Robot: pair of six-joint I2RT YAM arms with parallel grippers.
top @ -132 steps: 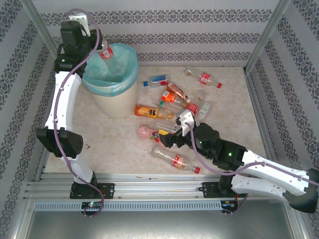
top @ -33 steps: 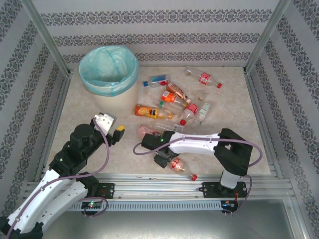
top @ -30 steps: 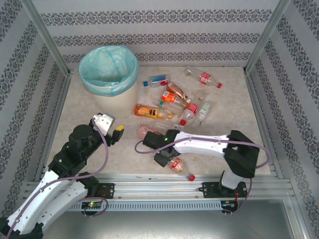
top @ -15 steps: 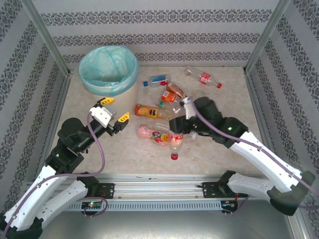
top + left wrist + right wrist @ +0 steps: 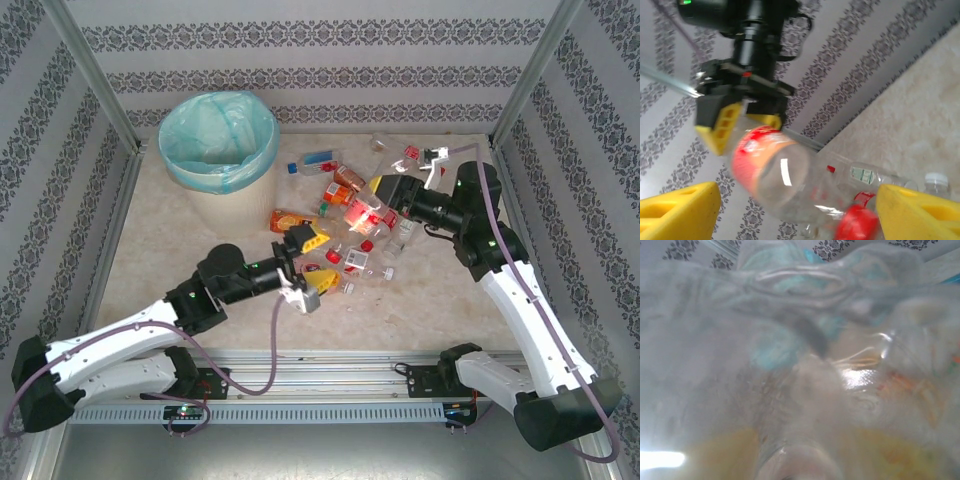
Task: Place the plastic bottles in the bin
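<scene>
My right gripper (image 5: 378,200) is shut on a clear plastic bottle with a red label (image 5: 360,212), held above the pile. The left wrist view shows that bottle (image 5: 771,172) cap-first between the right gripper's yellow fingers (image 5: 719,131). Through the right wrist camera the bottle's clear wall (image 5: 805,405) blurs everything. My left gripper (image 5: 312,259) is open, high over the pile's near side, its yellow pads (image 5: 681,209) wide apart, with a red cap (image 5: 856,225) near them. Several loose bottles (image 5: 322,158) lie mid-table. The bin (image 5: 232,205), lined in turquoise, stands at the back left.
An orange-labelled bottle (image 5: 290,220) lies just right of the bin's foot. More bottles (image 5: 410,155) lie near the back wall. Metal frame posts and patterned walls close in the table on three sides. Bare tabletop (image 5: 180,250) lies in front of the bin.
My right gripper has carried the red-labelled bottle up and back to the right, tightening on it. My left arm has reached right over the pile's near side, its gripper now open.
</scene>
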